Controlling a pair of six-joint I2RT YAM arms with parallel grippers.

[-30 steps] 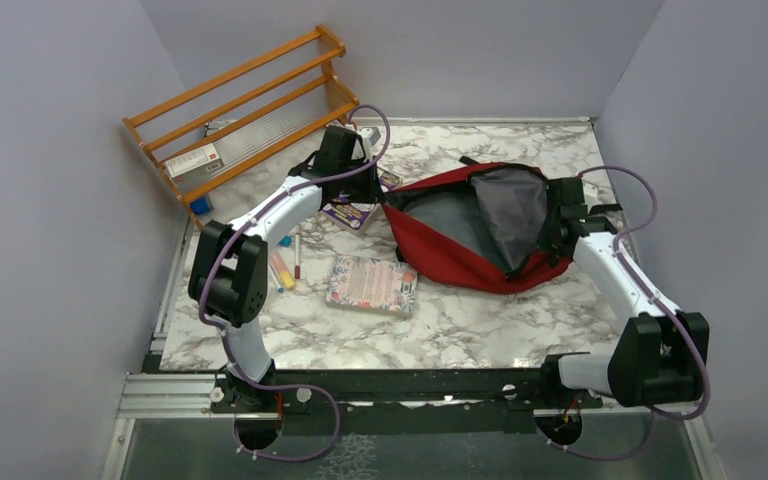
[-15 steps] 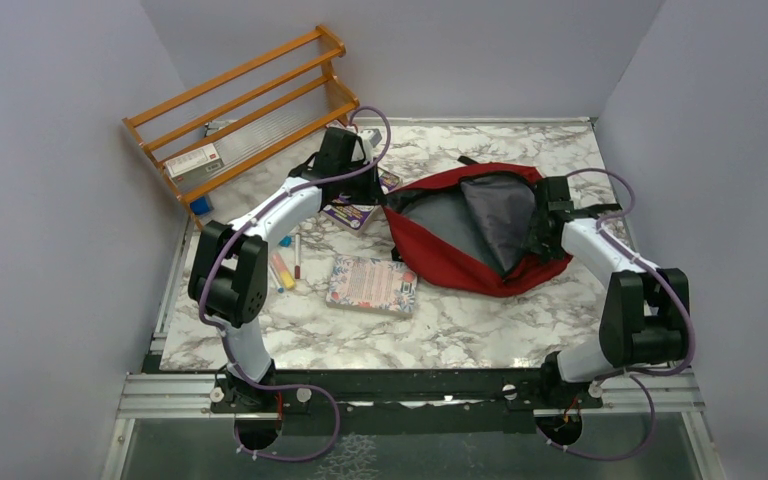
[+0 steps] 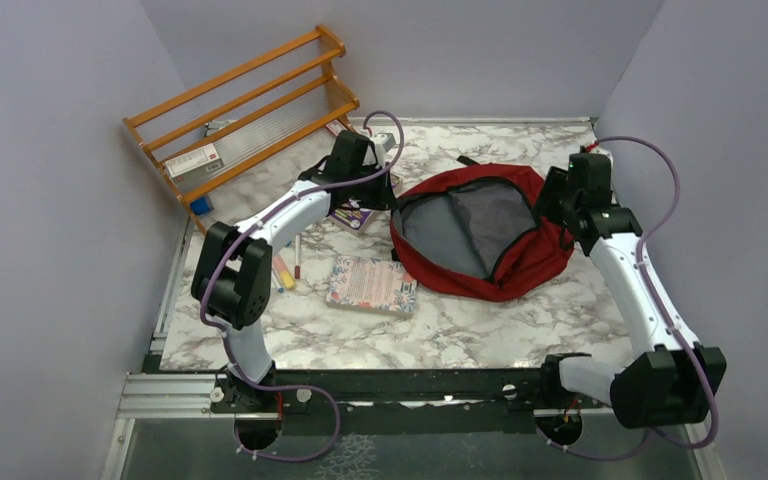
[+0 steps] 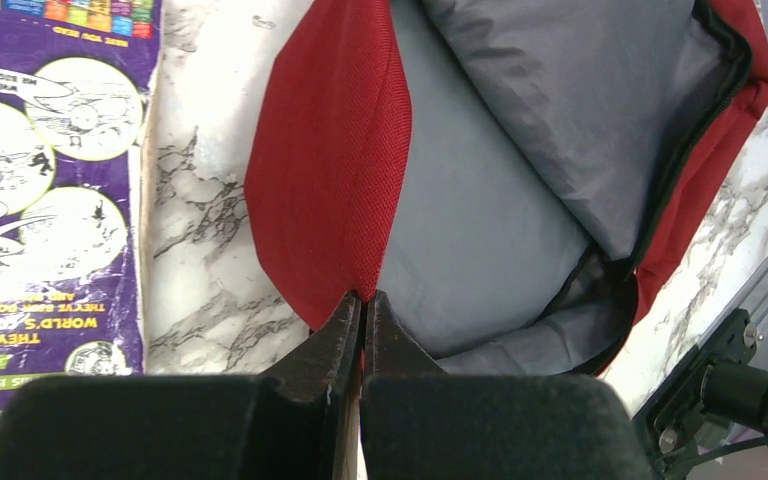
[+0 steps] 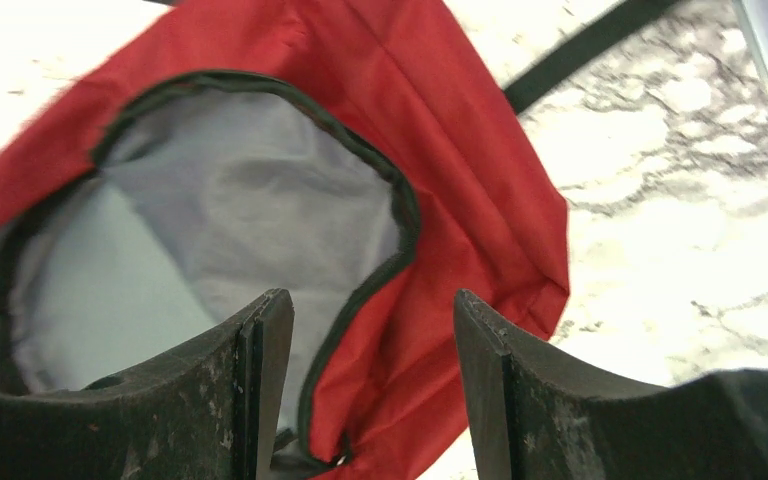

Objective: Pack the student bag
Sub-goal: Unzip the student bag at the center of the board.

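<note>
The student bag (image 3: 520,262), dark red with grey lining and black zipper trim, lies open on the marble table right of centre. My left gripper (image 3: 388,203) is at its left edge; in the left wrist view it (image 4: 363,297) is shut on the red rim of the bag (image 4: 330,150) where it meets the lining. Above the bag's right side hangs my right gripper (image 3: 552,205). Seen from the right wrist, this gripper (image 5: 368,300) is open, with the bag's (image 5: 460,150) zipper edge below the gap and untouched.
A purple book (image 3: 355,212) lies under my left wrist, also visible as the purple book (image 4: 45,200). A floral book (image 3: 372,283) and pens (image 3: 285,265) lie left of the bag. A wooden rack (image 3: 245,105) leans at the back left. Walls stand close on both sides.
My right gripper opened, let go of the bag's flap, then rose. The grey flap dropped and the bag settled flatter. My left gripper kept its hold.
</note>
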